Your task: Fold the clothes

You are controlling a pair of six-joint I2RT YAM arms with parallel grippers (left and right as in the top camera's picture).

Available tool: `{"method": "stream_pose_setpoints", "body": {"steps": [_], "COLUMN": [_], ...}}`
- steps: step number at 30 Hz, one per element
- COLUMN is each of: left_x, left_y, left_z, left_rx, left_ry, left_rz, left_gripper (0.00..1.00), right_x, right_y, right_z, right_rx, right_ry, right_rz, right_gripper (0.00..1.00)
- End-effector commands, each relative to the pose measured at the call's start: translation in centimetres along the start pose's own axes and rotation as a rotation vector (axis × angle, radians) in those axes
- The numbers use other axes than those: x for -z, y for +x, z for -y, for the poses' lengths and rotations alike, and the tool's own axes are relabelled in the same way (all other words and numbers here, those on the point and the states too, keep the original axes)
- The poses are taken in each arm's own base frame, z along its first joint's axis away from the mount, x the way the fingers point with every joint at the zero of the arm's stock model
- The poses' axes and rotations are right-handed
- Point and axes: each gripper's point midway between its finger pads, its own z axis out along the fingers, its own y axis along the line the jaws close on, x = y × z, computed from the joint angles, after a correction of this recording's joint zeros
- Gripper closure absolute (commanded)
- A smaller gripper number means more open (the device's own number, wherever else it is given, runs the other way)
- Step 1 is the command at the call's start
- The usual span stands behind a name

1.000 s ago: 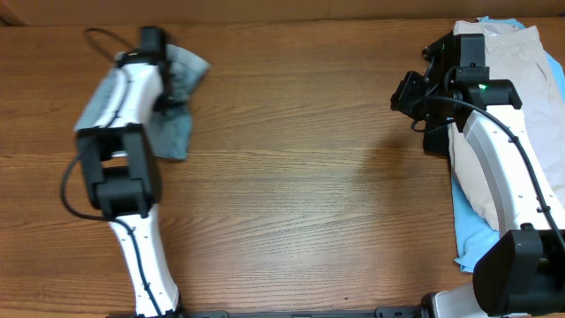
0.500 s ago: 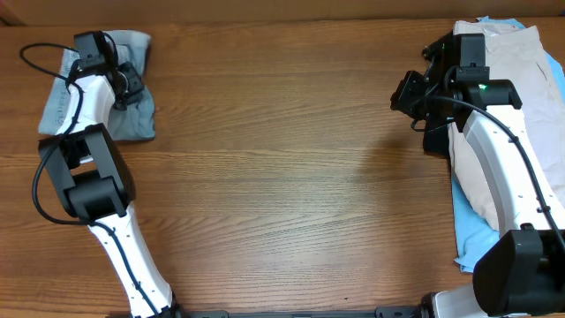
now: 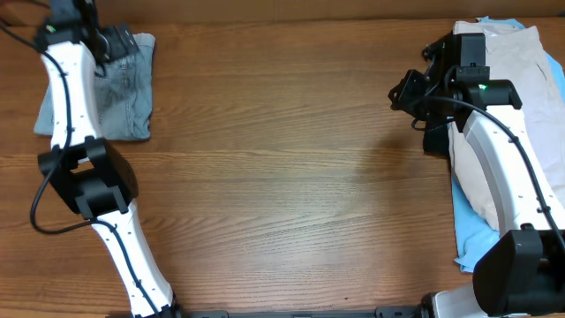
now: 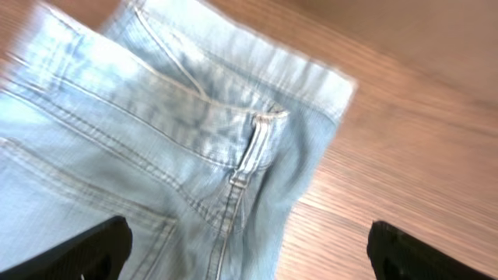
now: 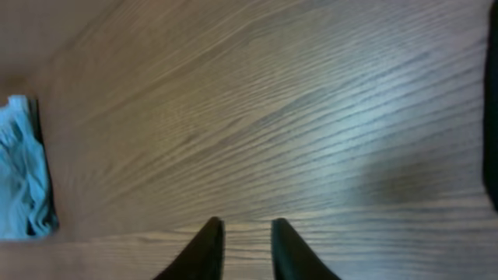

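The light-blue denim shorts (image 3: 124,88) lie folded flat at the table's far left corner. In the left wrist view the shorts (image 4: 156,148) fill the left side, pocket seams showing. My left gripper (image 3: 119,41) hovers over their far edge, wide open (image 4: 249,253), holding nothing. More clothes are piled at the right edge: beige (image 3: 508,62) on top, sky-blue (image 3: 472,238) beneath, a bit of black (image 3: 436,139) beside them. My right gripper (image 3: 408,93) sits left of that pile above bare wood, its jaws a little apart and empty (image 5: 243,253). Far off it sees the shorts (image 5: 23,171).
The brown wooden table (image 3: 291,177) stretches between the two arms. The right arm's white link (image 3: 494,168) lies over the pile. A dark shape (image 5: 492,117) shows at the right wrist view's right edge.
The left arm swung out to the far left corner, laid the shorts down flat and opened its jaws wide. The right jaws parted slightly; that arm stayed put.
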Motion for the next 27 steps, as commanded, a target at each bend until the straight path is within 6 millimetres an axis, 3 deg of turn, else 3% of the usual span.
{"method": "stream_pose_setpoints", "body": {"steps": [1, 6, 11, 14, 18, 22, 27], "left_x": [6.4, 13.0, 18.4, 20.0, 20.1, 20.0, 20.0], "left_y": [-3.7, -3.3, -1.6, -0.7, -0.1, 0.1, 0.1], "left_z": [0.7, 2.8, 4.6, 4.9, 4.8, 5.0, 5.0], "left_rx": [-0.02, -0.127, -0.213, -0.219, -0.219, -0.212, -0.212], "left_ry": [0.021, 0.103, 0.15, 0.154, 0.151, 0.162, 0.162], "left_rz": [0.109, 0.117, 0.122, 0.106, 0.085, 0.076, 0.076], "left_gripper": [0.0, 0.0, 0.0, 0.0, 0.0, 0.0, 0.0], "right_x": [1.2, 3.7, 9.6, 14.4, 20.0, 24.6, 28.2], "right_y": [-1.5, -2.7, -4.9, -5.5, -4.7, -2.0, 1.8], "right_z": [-0.6, -1.9, -1.8, -1.9, -2.2, -2.4, -3.2], "right_rx": [0.053, 0.119, 0.14, 0.138, 0.137, 0.14, 0.133], "right_ry": [-0.002, -0.011, 0.112, 0.182, 0.218, 0.206, 0.12], "right_rz": [0.057, 0.106, 0.236, 0.319, 0.391, 0.421, 0.429], "right_gripper": [0.64, 0.32, 0.02, 0.0, 0.0, 0.0, 0.0]}}
